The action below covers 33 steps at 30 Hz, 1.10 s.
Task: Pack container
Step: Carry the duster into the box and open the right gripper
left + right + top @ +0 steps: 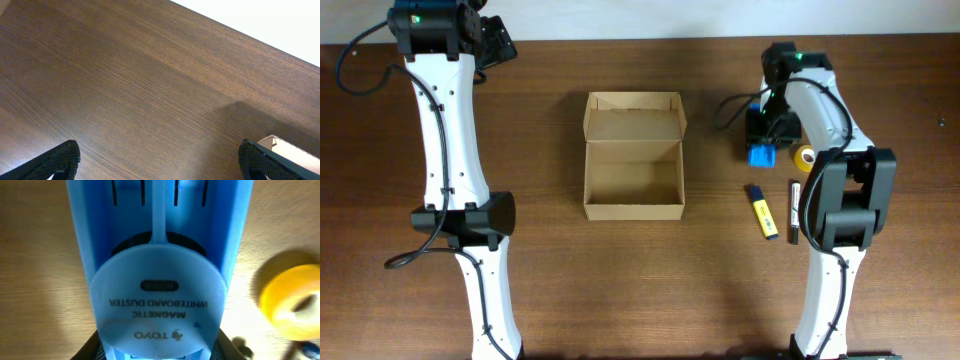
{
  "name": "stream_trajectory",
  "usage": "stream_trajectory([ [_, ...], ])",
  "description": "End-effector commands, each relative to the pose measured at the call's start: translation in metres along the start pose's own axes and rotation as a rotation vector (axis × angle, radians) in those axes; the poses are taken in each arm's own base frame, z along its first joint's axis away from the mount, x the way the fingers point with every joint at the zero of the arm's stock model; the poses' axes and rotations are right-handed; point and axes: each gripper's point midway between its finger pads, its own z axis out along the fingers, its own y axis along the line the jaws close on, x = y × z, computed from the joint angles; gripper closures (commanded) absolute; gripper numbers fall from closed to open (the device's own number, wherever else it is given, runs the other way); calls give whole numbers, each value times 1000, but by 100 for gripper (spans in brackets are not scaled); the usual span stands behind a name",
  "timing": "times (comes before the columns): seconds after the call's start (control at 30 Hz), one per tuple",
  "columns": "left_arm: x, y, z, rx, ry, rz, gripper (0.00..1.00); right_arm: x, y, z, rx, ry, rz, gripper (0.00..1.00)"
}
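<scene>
Barely started: small brown cardboard box (pixel 634 211) sits empty with its lid open. Right pincer (pixel 764 142) straddles blue plastic whiteboard duster (pixel 157 295), grip unclear. Left pincer (pixel 160 162) is spread.

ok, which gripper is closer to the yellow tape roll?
Right. The right gripper sits just beside the yellow tape roll, over a blue duster; the left gripper is far off, beyond the cardboard box.
</scene>
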Motion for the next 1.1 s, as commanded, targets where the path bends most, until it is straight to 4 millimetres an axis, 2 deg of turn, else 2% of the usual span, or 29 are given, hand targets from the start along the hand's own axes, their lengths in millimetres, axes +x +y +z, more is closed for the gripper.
stream_trajectory([
  [0.0, -4, 5, -17, 13, -25, 4, 0, -18, 4, -59, -6, -138, -30, 96],
  [0.2, -4, 5, -17, 13, -25, 4, 0, -18, 23, -127, -14, -255, -152, 96],
  [0.3, -4, 5, -17, 13, -25, 4, 0, -10, 46, -156, -20, -309, -272, 96],
  [0.43, -4, 5, -17, 13, -25, 4, 0, 14, 98, -183, -50, -359, -530, 96],
  [0.57, -4, 5, -17, 13, -25, 4, 0, 44, 150, -187, -60, -356, -787, 96],
  [0.7, -4, 5, -17, 13, -25, 4, 0, 82, 205, -180, -118, -327, -1065, 96],
  [0.77, -4, 5, -17, 13, -25, 4, 0, 101, 227, -176, -121, -314, -1193, 96],
  [0.93, -4, 5, -17, 13, -25, 4, 0, 136, 258, -164, -103, -281, -1468, 96],
  [1.0, -4, 5, -17, 13, -25, 4, 0, 145, 262, -157, -81, -260, -1546, 96],
  [1.07, -4, 5, -17, 13, -25, 4, 0, 147, 258, -147, -42, -223, -1585, 96],
])
